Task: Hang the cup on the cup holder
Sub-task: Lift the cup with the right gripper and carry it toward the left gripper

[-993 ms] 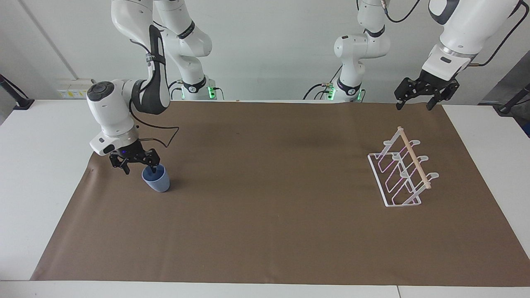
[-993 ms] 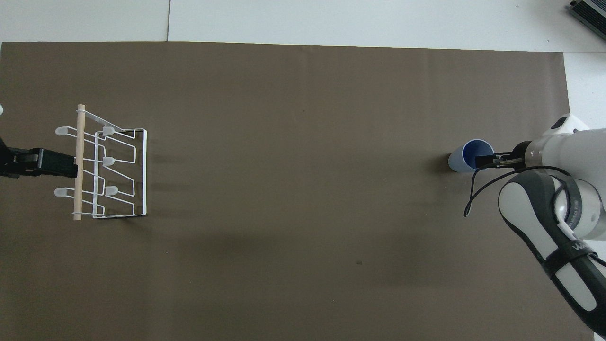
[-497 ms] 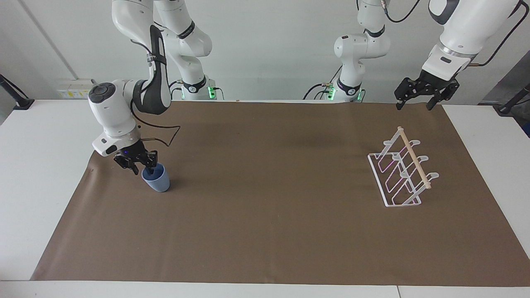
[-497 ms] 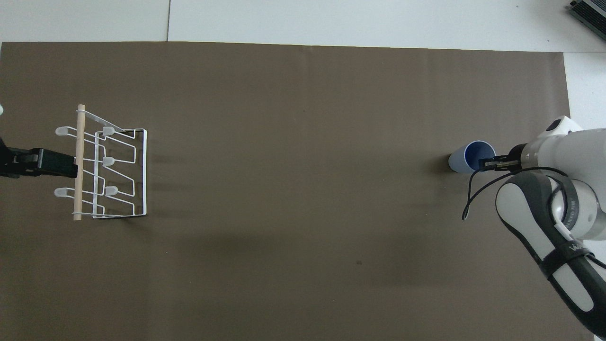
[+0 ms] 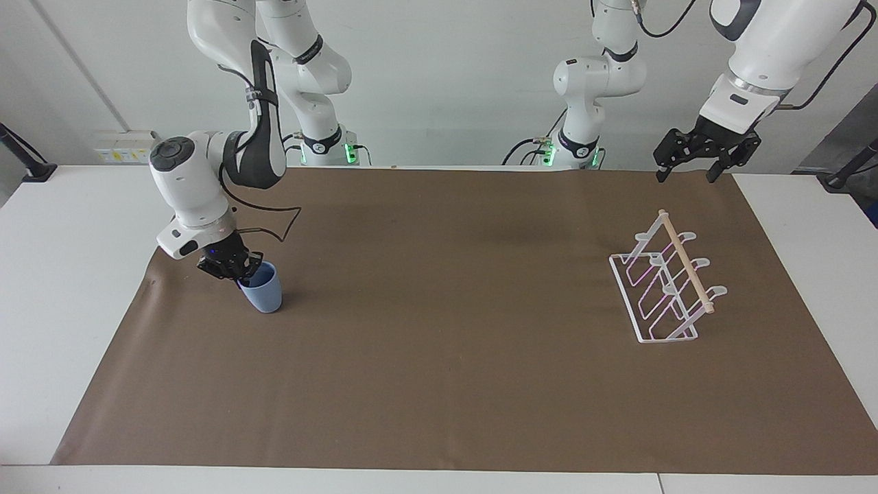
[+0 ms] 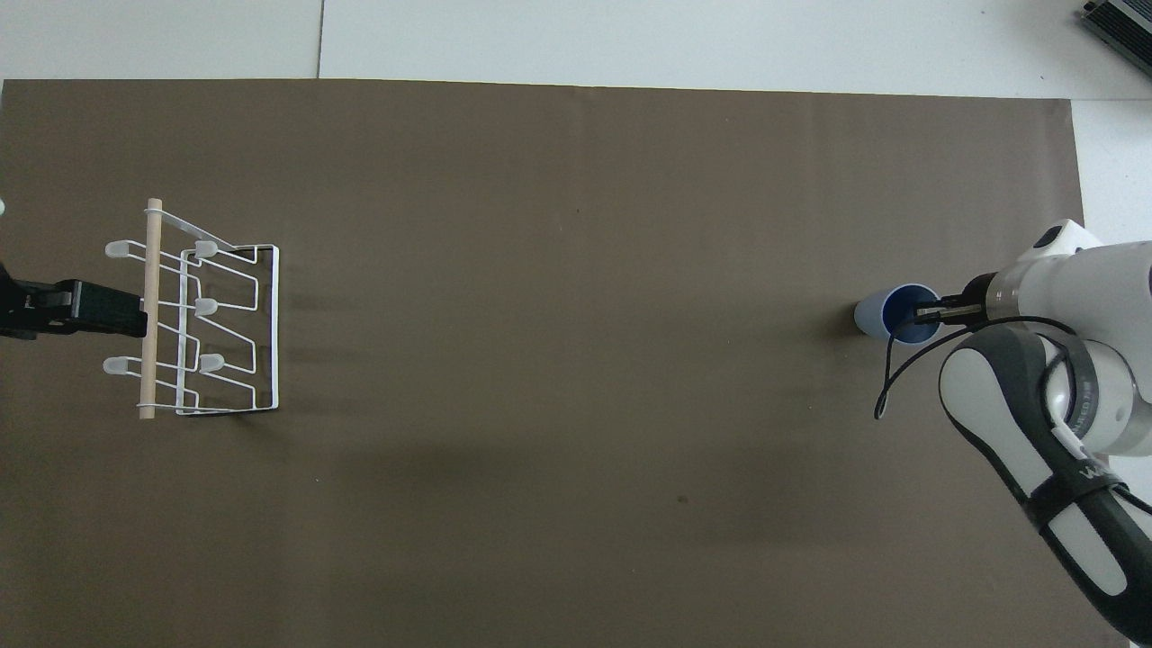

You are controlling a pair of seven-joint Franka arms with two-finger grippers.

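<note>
The light-blue cup (image 5: 264,293) (image 6: 891,312) is at the right arm's end of the brown mat, upright, with its mouth facing up. That gripper is shut on the cup's rim, one finger inside the mouth. The white wire cup holder (image 5: 664,287) (image 6: 202,310) with its wooden dowel stands at the left arm's end of the mat. My left gripper (image 5: 688,173) waits open in the air over the mat's edge, beside the holder on its robot side.
The brown mat (image 5: 439,384) covers most of the white table (image 5: 62,274). A black cable (image 5: 271,230) loops from the right wrist just above the mat.
My right gripper has closed on the cup's rim. The left arm has not moved.
</note>
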